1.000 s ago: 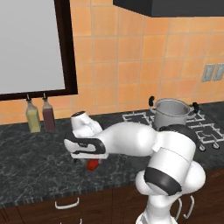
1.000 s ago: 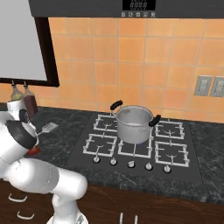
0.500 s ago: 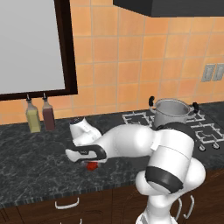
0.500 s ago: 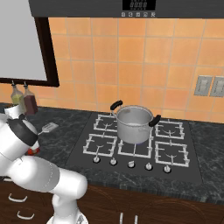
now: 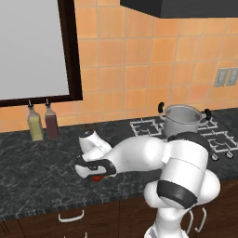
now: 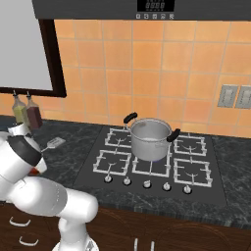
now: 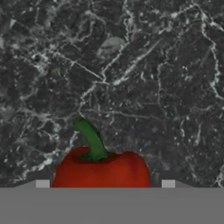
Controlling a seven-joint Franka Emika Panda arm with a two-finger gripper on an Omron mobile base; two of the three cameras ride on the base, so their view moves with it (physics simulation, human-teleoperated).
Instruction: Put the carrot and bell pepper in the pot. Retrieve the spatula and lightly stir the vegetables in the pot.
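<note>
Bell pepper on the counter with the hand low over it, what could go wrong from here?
The bell pepper sits between the two fingertips in the hand view, glossy and rounded, so it might squirt out as the jaws close. Its green stem stands up toward the hand and could get knocked. The pot is far off on the stove, so a weak grip may drop it on the way.

Even flat light, soft rendered blur

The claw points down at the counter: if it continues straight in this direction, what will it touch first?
Most likely the bell pepper, lying between the fingertips of the claw, then the dark counter under it. The exact depth is unclear.
</note>
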